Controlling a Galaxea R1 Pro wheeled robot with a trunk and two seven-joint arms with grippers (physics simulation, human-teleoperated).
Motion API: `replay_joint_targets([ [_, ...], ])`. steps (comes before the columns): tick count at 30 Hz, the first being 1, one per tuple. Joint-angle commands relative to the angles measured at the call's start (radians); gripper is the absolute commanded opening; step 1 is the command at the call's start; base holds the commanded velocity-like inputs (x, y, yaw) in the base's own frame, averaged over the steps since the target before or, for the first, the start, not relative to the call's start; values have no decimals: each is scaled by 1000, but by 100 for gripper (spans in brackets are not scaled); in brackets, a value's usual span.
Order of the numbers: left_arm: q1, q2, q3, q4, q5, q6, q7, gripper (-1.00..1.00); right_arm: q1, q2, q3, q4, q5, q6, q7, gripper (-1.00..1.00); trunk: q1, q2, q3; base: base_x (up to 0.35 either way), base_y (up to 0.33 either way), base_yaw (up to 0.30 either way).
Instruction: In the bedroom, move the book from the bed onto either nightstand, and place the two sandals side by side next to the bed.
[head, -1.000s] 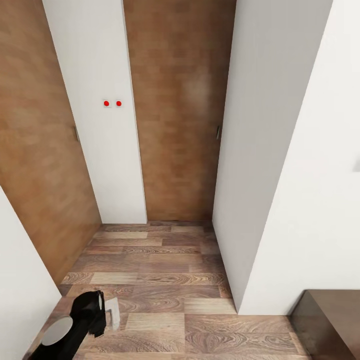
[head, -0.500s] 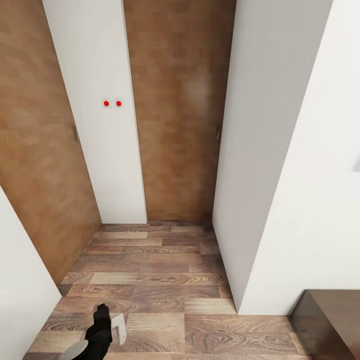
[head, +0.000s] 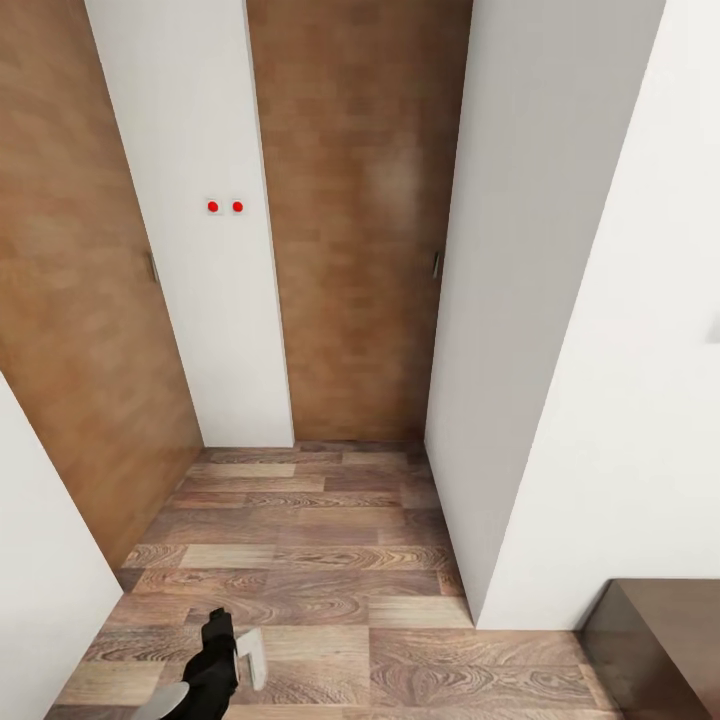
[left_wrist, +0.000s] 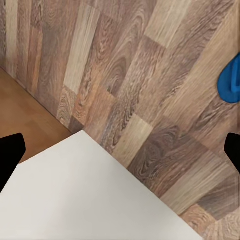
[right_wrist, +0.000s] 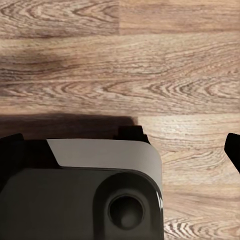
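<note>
- The head view looked down on a plank floor (head: 330, 560) between white walls (head: 200, 250), with two brown wooden doors (head: 355, 220) at the far end.
- Two small red dots (head: 225, 207) sat side by side on the white wall panel between the doors.
- A dark brown cabinet (head: 660, 640) showed its corner at the lower right of that view, against the right wall.
- The left gripper (head: 225, 655) hung low over the floor near the lower left edge, black with a pale finger beside it.
- In the left wrist view the two dark fingertips (left_wrist: 10, 155) stood far apart at opposite edges, so the jaws were open with nothing between them.
- A blue sandal (left_wrist: 231, 82) lay on the floor, cut by the edge of the left wrist view; a white wall corner (left_wrist: 90, 200) stood close to the camera there.
- In the right wrist view the right gripper (right_wrist: 120, 155) also had its dark tips wide apart, jaws open and empty, above the robot's grey base (right_wrist: 85, 195) and the floor.
- The book, the bed and the second sandal could not be placed from these views.
</note>
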Motion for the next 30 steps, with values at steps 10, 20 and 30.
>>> replay_joint_targets([
  [10, 0, -17, -2, -2, -13, 5, -7, 100, 0, -5, -4, -11, 0, -2, 2, 100, 38, -71, -32, 0, 0, 0],
  [20, 0, -30, -4, -2, -12, 5, -8, 100, 0, -195, -10, -281, -249, 115, 247, 100, 77, -141, -64, 0, 0, 0],
  [30, 0, -47, -4, -2, -12, 6, -7, 100, 1, -404, -43, -364, -907, 394, 595, 100, 115, -211, -95, 0, 0, 0],
])
